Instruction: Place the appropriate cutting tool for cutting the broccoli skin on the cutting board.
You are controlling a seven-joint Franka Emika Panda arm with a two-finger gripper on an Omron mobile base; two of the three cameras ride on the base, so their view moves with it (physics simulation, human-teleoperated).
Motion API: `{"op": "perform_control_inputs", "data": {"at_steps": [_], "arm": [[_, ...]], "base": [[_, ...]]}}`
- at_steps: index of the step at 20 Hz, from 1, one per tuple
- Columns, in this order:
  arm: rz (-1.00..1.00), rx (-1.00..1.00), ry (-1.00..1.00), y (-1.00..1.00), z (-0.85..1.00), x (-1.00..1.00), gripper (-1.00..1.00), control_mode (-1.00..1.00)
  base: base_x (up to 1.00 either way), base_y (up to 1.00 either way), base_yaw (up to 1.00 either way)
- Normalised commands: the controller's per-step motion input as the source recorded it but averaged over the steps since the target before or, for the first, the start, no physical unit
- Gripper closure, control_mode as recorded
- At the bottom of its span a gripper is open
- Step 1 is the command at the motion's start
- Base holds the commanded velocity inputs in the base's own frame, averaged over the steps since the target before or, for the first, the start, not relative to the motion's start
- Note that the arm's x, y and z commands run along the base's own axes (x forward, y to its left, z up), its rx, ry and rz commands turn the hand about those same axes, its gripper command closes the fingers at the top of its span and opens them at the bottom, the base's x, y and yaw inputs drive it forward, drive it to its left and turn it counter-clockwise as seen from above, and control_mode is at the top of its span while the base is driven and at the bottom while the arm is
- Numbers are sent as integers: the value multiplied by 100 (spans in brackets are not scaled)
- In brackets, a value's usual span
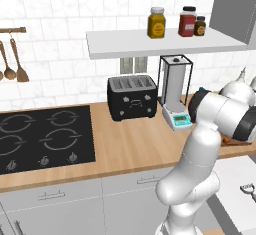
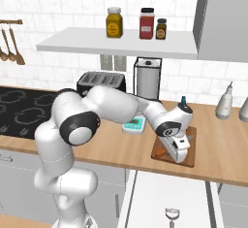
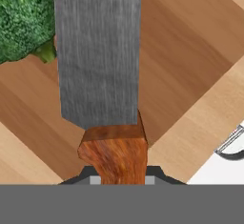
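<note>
Brown wood of the cutting board lies under my gripper, whose jaws clamp a knife by its handle; its blade hangs just beside the broccoli on the board.

In the hand view the broccoli is cut off by the top and left edges, and the knife blade runs past the top edge, its tip unseen. The jaws sit on either side of the knife handle. In the left base view the arm hides nearly all of the cutting board.
</note>
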Motion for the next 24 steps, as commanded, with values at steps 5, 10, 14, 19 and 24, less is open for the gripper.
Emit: {"op": "perform_control_inputs", "data": {"at_steps": [5, 10, 14, 19, 24], "arm": [[0, 0, 0, 0, -15, 23, 100, -100], [0, 0, 0, 0, -13, 26, 100, -100], [0, 0, 0, 3, -28, 12, -100, -100], [0, 0, 0, 13, -8, -2, -100, -100], [0, 0, 0, 42, 33, -35, -100, -100]], "base": [[0, 0, 0], [0, 0, 0], [0, 0, 0], [0, 0, 0], [0, 0, 0]]}}
